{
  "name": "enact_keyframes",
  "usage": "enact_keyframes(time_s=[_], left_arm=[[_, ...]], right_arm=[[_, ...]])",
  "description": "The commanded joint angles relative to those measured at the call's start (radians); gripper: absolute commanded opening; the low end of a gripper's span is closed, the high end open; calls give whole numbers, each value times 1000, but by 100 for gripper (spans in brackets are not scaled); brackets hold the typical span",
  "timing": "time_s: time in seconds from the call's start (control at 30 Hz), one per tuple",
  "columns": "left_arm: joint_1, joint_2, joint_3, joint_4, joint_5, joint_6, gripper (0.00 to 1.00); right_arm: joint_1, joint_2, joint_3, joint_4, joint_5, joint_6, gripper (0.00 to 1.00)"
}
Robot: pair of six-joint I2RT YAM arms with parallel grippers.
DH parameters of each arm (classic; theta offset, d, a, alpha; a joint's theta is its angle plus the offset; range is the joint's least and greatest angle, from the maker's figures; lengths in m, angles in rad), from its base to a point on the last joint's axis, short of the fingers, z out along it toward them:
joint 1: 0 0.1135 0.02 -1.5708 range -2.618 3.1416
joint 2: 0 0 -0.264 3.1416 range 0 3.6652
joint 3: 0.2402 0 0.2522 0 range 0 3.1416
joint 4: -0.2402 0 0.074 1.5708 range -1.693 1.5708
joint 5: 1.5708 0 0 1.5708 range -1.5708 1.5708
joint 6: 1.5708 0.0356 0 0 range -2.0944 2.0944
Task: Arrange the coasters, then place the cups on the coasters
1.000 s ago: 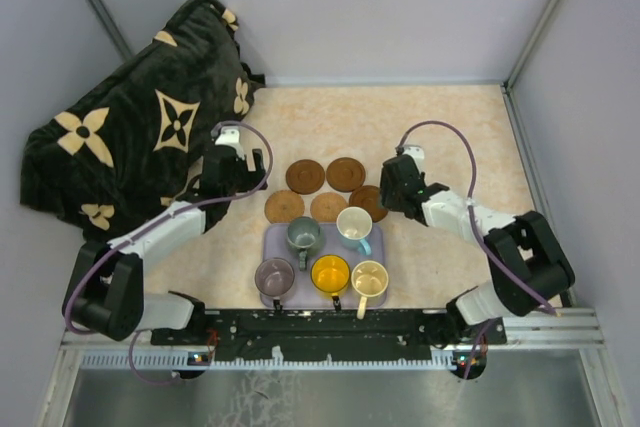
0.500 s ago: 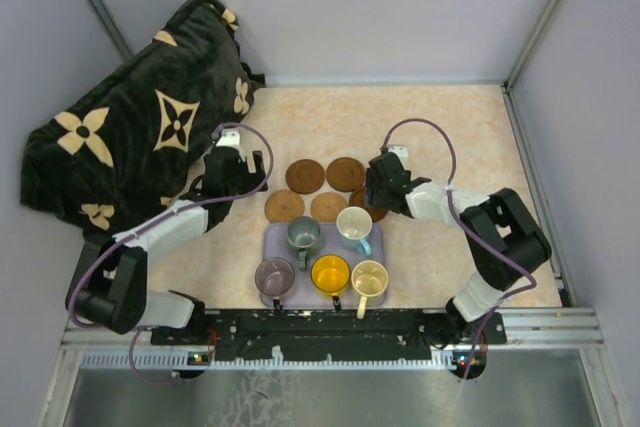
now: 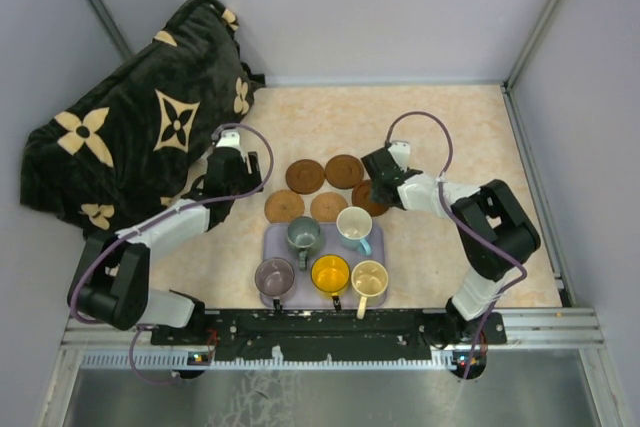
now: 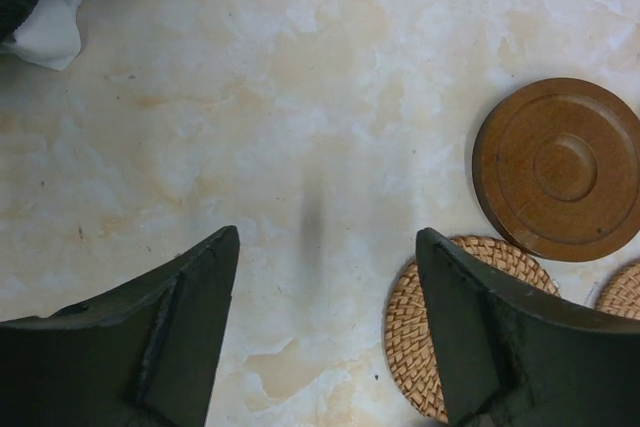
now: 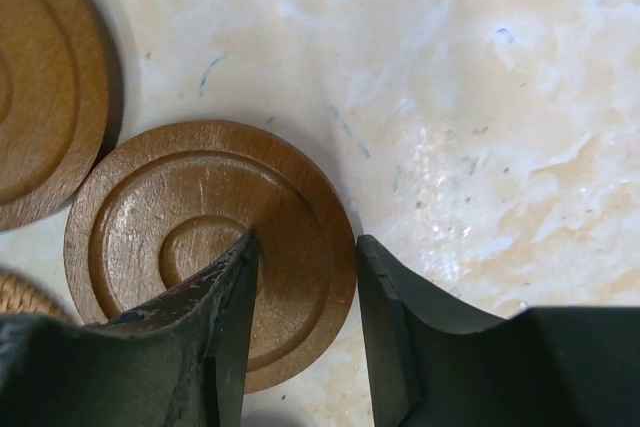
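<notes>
Closely narrowed, the right end effector (image 5: 305, 247) straddles a dark wooden coaster (image 5: 150, 237), one finger on its face, the other just past its rim; whether it pinches the disc I cannot tell. A second coaster (image 5: 40, 87) lies just beside. The left end effector (image 4: 328, 239) gapes wide above bare surface (image 4: 250, 97), near a woven coaster (image 4: 405, 327). All five cups (image 3: 330, 273) sit on the lavender tray (image 3: 268, 239), on the near side of the coasters (image 3: 306, 176).

Top external: high above the near edge, facing down over the beige desk (image 3: 450, 137).
Wrists: close, facing down.
Shared: round brown wooden coasters (image 3: 345, 172).
</notes>
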Motion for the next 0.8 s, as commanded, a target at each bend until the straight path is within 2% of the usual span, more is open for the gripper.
enact_keyframes(time_s=[0.0, 0.23, 0.47, 0.77], left_arm=[[-3, 17, 23, -3, -30, -4, 74], [-3, 0, 15, -7, -51, 5, 65], [-2, 14, 16, -6, -47, 3, 65], [-3, 18, 15, -8, -63, 13, 65]], right_arm=[[-33, 59, 43, -175, 174, 55, 37], [-160, 40, 47, -188, 148, 92, 33], [-261, 51, 76, -166, 156, 61, 36], [-328, 98, 144, -150, 156, 28, 39]])
